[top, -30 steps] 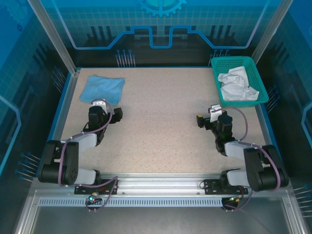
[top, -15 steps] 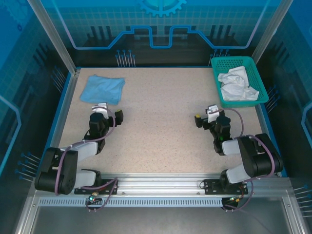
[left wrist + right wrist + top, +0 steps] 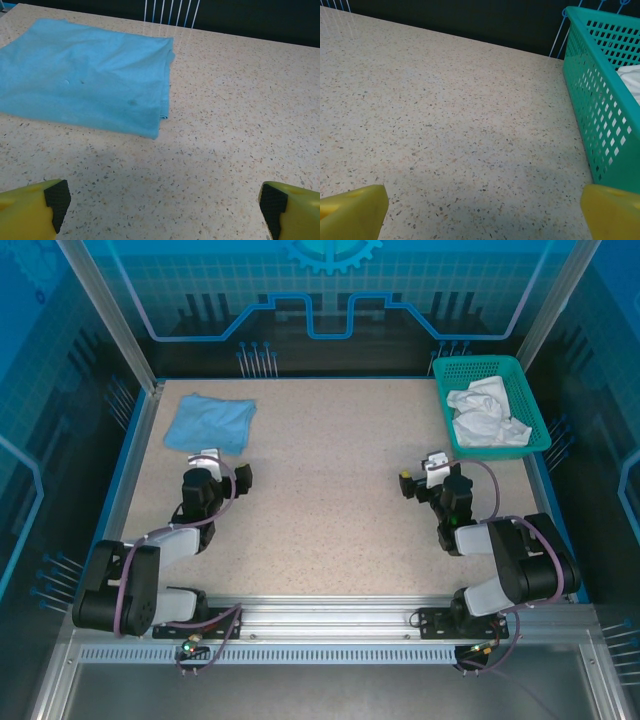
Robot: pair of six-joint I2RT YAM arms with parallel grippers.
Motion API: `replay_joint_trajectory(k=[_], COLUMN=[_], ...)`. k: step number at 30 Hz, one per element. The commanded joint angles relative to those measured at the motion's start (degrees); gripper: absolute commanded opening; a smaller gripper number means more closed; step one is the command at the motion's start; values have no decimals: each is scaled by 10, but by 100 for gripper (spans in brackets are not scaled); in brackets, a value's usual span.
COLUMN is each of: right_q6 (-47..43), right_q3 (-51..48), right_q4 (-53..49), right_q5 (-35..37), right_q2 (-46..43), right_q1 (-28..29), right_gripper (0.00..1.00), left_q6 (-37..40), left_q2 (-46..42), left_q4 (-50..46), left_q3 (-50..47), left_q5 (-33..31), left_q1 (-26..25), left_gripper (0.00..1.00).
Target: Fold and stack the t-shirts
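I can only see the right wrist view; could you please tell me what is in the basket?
Observer: A crumpled white shirt lies in the basket.
Operator: Thank you. Is there another shirt anywhere?
Observer: Yes, a blue shirt lies folded at the far left of the table.
Operator: Is the left tool holding it?
Observer: No, the left tool is open and empty, just short of that shirt's near edge.
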Motion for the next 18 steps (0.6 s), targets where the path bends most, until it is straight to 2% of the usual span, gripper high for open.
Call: replay_joint_trajectory(k=[1,4,7,12,14,17,18], right_q6=[1,1,1,1,1,3,4], right_q3=[11,11,10,12,12,17,21], right_q4=[-4,-5,-5,-8,-9,-17,-24], right_q5=[-1,-3,-4,-6,-7,-8,-5], right_q2=[3,3,3,3,3,3,5], right_q1=[-1,-1,-1,-2,-2,-4,-5], right_gripper=[100,100,100,100,100,100,100], left_q6=[0,14,41,25,31,40,42], left_q2=[-11,-10,-27,41,72,142,154], left_q4=[-2,-4,-1,58,109,260,276], left_q3=[8,6,0,15,5,-36,-35], left_q5=[5,-2,-37,39,41,51,44], left_q1=[2,2,8,53,53,51,49], left_gripper=[99,99,99,99,99,99,99])
